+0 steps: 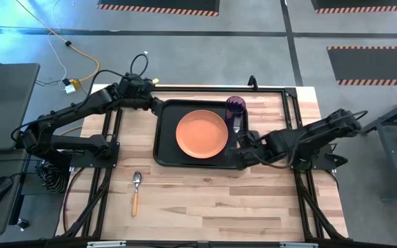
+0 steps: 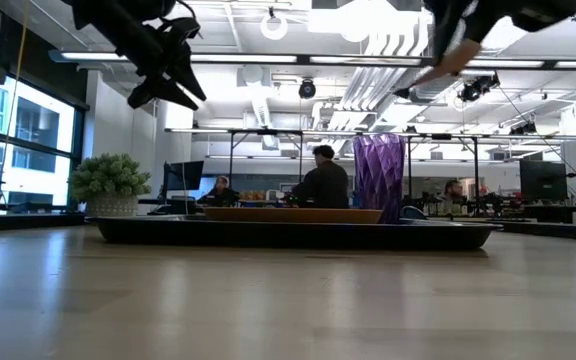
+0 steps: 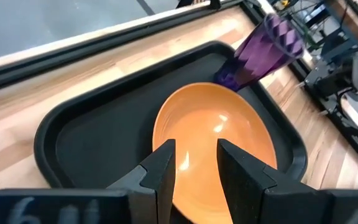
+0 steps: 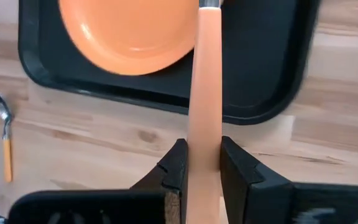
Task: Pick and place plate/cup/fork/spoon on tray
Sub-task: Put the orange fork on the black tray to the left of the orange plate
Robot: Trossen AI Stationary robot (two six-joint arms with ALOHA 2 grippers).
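The right gripper (image 4: pixel 197 163) is clamping its fingers (image 4: pixel 174 167) on the fork (image 4: pixel 204 106) by its wooden handle, holding it over the tray's (image 1: pixel 163 131) near right edge, tines pointing toward the cup (image 1: pixel 235 105). The left gripper (image 3: pixel 192 163) is hanging with its fingers parted and empty over the tray's far left corner. The plate (image 1: pixel 202 133) is sitting in the tray's middle, with the cup standing upright at the far right corner just beside it. The spoon (image 1: pixel 136 191) is lying on the bare table (image 1: pixel 205 207), well apart from the tray. No writing is readable anywhere.
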